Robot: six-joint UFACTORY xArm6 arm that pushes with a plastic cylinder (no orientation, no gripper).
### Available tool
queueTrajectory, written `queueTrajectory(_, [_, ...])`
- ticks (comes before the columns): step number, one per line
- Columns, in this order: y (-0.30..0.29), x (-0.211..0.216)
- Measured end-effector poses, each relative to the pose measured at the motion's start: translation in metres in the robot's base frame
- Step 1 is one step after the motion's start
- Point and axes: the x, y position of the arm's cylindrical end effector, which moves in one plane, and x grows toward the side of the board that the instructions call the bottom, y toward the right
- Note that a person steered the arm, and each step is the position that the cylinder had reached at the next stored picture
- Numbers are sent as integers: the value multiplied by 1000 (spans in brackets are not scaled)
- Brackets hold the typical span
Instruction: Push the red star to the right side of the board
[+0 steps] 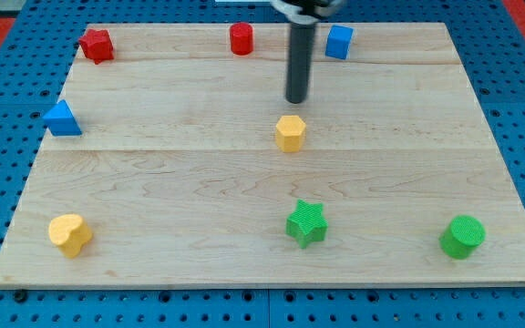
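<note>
Nothing here is a container; every block sits loose on the wooden board. The red star lies at the far left corner, close to the edge. My tip, holding nothing, stands mid-board just beyond the yellow hexagonal block, well apart from the star.

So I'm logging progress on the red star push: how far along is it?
Nothing looks done: the red star sits at the board's top-left corner, far from the right side. In hand: my tip hangs mid-board, just beyond the yellow hexagon block, touching no block. Left: reaching the star's left side and pushing it right, past the red cylinder and blue cube.
</note>
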Motion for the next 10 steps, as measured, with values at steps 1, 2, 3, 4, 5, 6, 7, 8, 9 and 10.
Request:
queueTrajectory(1, [-49, 3])
queueTrajectory(2, [-142, 3])
queueTrajectory(3, [-216, -19])
queueTrajectory(4, [-300, -41])
queueTrajectory(5, [-328, -72])
queueTrajectory(6, [-287, -98])
queueTrajectory(7, [-279, -98])
queueTrajectory(8, [-279, -98])
queueTrajectory(9, [-268, -78])
queueTrajectory(10, [-254, -78])
